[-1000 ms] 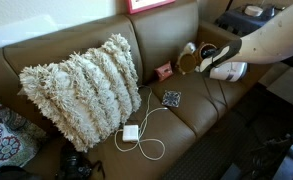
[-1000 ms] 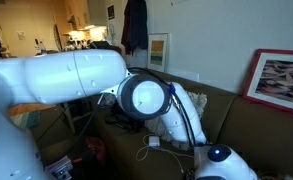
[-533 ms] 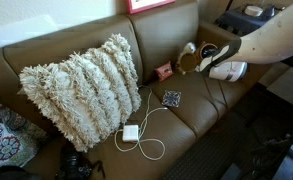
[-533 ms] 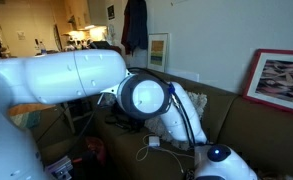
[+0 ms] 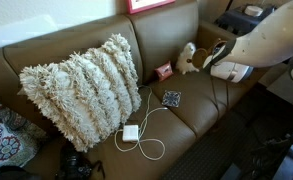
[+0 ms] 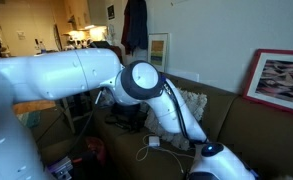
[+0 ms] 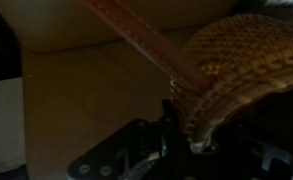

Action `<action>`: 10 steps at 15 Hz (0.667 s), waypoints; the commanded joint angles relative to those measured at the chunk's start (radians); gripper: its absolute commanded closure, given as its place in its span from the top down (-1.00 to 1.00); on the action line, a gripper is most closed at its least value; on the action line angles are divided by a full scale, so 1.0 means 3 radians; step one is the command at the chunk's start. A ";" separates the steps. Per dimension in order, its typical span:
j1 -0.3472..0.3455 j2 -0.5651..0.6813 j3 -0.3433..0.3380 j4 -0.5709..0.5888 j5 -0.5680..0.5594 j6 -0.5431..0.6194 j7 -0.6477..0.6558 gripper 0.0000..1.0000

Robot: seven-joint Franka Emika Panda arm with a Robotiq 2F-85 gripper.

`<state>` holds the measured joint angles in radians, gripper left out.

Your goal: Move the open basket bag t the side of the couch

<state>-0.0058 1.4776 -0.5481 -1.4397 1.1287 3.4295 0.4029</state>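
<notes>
The open basket bag [image 7: 238, 68], tan woven, fills the right of the wrist view, and its strap [image 7: 136, 35] runs up to the left. My gripper [image 7: 182, 128] is shut on the bag's rim. In an exterior view the bag [image 5: 210, 54] hangs at the gripper [image 5: 218, 60], just above the right end of the brown leather couch [image 5: 201, 105], near its arm. In the other exterior view my arm [image 6: 76, 75] hides the bag and the gripper; the couch back [image 6: 231, 110] and part of the seat, with the pillow and charger, show.
A cream fuzzy lump [image 5: 187, 55] and a small pink box [image 5: 163, 71] lie left of the bag. A big shaggy pillow [image 5: 81, 90], a white charger with cable [image 5: 132, 133] and a small dark patterned item [image 5: 172, 98] lie on the seat. A side table [image 5: 248, 14] stands beyond the couch arm.
My arm has moved to the right and slightly up with the bag, away from the fuzzy lump. The gripper stays shut.
</notes>
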 commanded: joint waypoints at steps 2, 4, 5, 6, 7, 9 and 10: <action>0.0451 0.0000 -0.0368 -0.0433 0.0402 -0.0512 0.0097 -0.91; 0.0574 0.0000 -0.0471 -0.0529 0.0305 -0.0873 0.0250 -0.91; 0.0610 0.0000 -0.0500 -0.0531 0.0242 -0.1036 0.0348 -0.91; 0.0649 -0.0001 -0.0538 -0.0552 0.0161 -0.1168 0.0475 -0.91; 0.0672 -0.0001 -0.0561 -0.0543 0.0087 -0.1273 0.0590 -0.91; 0.0705 -0.0001 -0.0596 -0.0526 -0.0077 -0.1387 0.0841 -0.91; 0.0717 -0.0002 -0.0613 -0.0526 -0.0175 -0.1418 0.0983 -0.91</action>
<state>0.1858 1.4771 -0.7006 -1.5837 1.1410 3.0519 0.5959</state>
